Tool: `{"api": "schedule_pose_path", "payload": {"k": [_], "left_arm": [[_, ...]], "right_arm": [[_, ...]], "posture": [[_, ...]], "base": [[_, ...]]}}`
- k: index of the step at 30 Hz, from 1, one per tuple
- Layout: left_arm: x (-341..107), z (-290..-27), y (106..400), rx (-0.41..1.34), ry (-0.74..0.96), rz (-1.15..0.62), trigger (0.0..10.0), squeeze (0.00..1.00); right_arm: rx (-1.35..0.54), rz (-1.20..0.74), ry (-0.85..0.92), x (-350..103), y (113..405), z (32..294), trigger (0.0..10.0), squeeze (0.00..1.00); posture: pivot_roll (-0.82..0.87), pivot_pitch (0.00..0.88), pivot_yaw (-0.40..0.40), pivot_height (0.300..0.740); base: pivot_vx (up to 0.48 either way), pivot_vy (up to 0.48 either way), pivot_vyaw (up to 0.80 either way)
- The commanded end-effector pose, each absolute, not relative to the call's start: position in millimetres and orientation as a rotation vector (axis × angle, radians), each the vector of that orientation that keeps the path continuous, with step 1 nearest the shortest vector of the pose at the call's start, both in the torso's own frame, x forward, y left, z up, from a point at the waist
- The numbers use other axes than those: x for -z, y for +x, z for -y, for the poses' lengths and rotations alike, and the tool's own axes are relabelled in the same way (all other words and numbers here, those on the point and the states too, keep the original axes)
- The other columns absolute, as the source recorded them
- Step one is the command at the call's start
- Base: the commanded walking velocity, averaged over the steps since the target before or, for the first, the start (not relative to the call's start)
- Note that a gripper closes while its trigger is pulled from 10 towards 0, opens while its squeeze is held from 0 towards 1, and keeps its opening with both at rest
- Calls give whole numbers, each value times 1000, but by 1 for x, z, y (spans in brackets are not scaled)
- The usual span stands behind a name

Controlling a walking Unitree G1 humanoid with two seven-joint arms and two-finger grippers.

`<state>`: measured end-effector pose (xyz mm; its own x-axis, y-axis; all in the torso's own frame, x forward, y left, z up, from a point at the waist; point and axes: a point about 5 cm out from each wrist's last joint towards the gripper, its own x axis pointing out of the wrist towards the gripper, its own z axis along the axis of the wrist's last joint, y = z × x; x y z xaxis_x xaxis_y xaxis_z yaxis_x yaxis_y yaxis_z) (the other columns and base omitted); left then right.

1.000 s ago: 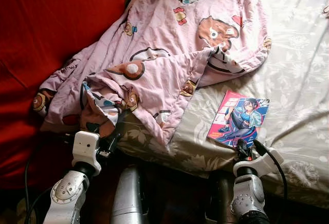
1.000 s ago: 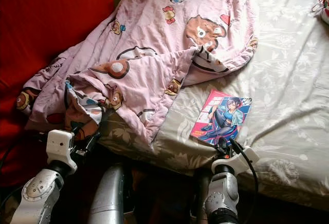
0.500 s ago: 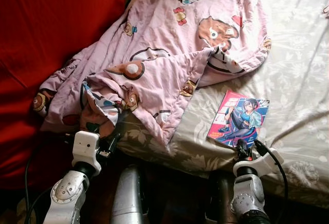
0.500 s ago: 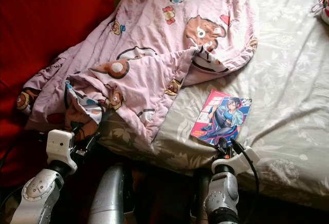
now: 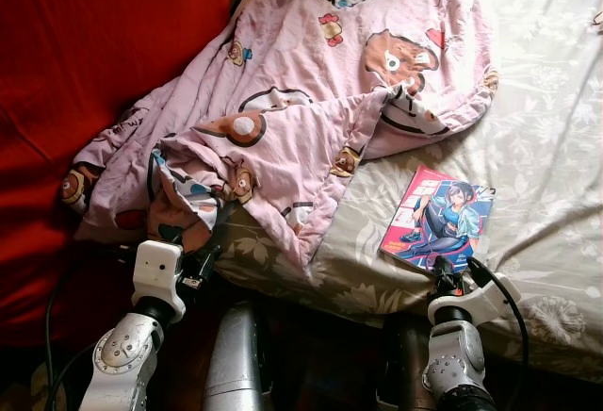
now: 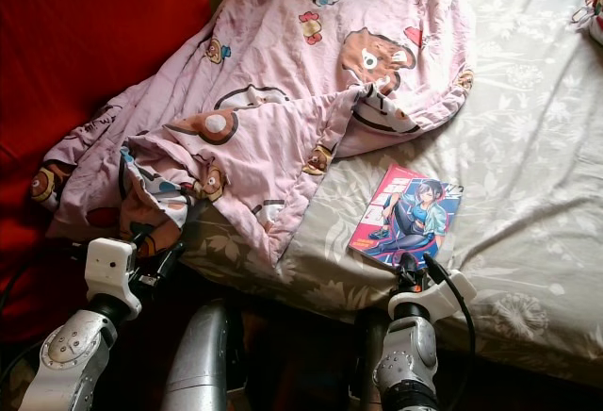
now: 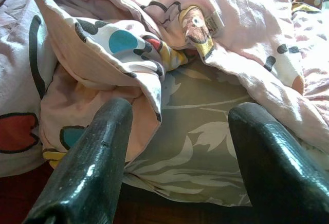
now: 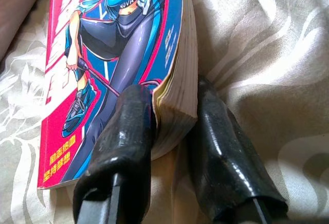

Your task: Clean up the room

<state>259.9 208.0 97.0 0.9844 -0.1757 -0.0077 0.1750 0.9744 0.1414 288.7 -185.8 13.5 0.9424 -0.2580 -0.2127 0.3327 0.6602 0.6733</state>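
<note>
R gripper (image 8: 169, 131) clamps the book's (image 5: 438, 219) near corner, one finger on the cover, the other on the page edge; book lies flat on the sheet (image 5: 556, 156), near bed edge. L gripper (image 7: 177, 147) spread wide, holding nothing, at the quilt's (image 5: 311, 81) hanging corner.

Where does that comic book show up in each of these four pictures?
Left eye view: comic book lower right, on the floral sheet.
Right eye view: right of centre, low, just beyond the right tool.
Left wrist view: not in it.
Right wrist view: its near corner between the tool's fingers.
Shared landmark: the pink blanket.
</note>
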Motion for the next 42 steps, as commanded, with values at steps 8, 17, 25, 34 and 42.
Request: {"api": "schedule_pose_path", "payload": {"k": [8, 17, 25, 34, 42], "left_arm": [[-89, -209, 256, 177, 148, -27, 10000, 0], [-89, -209, 256, 177, 149, -27, 10000, 0], [-89, -209, 256, 178, 148, -28, 10000, 0], [-89, -210, 256, 178, 157, -30, 10000, 0], [-83, -210, 257, 161, 155, -39, 10000, 0]], "right_arm": [[341, -57, 748, -20, 290, 188, 10000, 0], [337, -22, 735, -26, 293, 191, 10000, 0], [310, -14, 717, -29, 295, 191, 0, 0], [215, 7, 706, -37, 302, 179, 0, 0], [118, 62, 552, -54, 305, 171, 0, 0]], "posture": [[230, 250, 55, 574], [231, 251, 56, 574], [233, 251, 56, 574], [229, 247, 54, 574], [199, 229, 35, 574]], "base": [[0, 0, 0], [0, 0, 0], [0, 0, 0], [0, 0, 0], [0, 0, 0]]}}
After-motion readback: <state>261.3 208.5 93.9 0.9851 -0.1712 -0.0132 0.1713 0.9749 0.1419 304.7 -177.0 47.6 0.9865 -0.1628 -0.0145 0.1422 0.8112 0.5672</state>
